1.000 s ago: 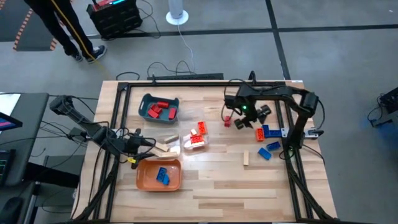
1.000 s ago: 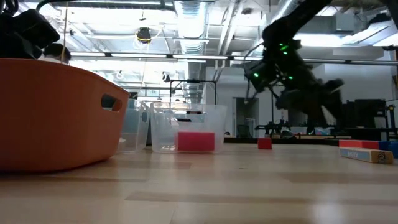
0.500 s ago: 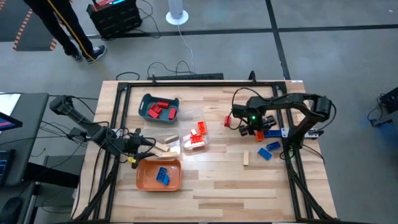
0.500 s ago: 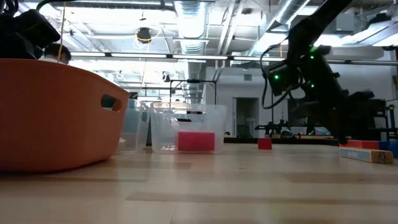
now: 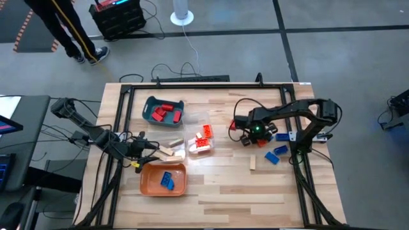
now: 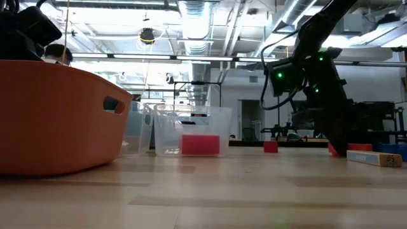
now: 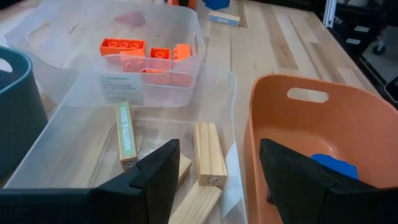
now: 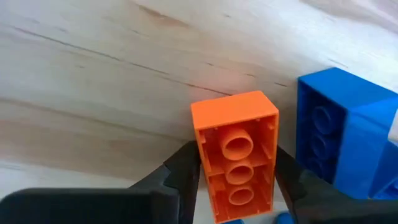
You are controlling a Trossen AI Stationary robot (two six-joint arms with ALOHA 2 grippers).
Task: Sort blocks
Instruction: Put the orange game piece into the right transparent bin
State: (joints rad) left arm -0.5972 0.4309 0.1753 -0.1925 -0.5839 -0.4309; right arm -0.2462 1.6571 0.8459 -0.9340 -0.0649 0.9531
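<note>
- Pale planked wood makes up the bench, ringed by grey floor where a person stands at the far left corner
- Only the right wrist view shows the right gripper down at the bench with an orange block between its jaws, fingers at both long sides; hollow underside up, three round tubes inside, blue blocks just beside it
- From above, that gripper merely covers the spot, with a red block near it
- Left wrist view shows the left gripper released, jaws apart over a clear tray holding tan wooden blocks
- Beyond sit studded orange blocks in a second clear tray, a smooth orange tray alongside
- Low view shows the orange tray's curved wall with a slot handle
</note>
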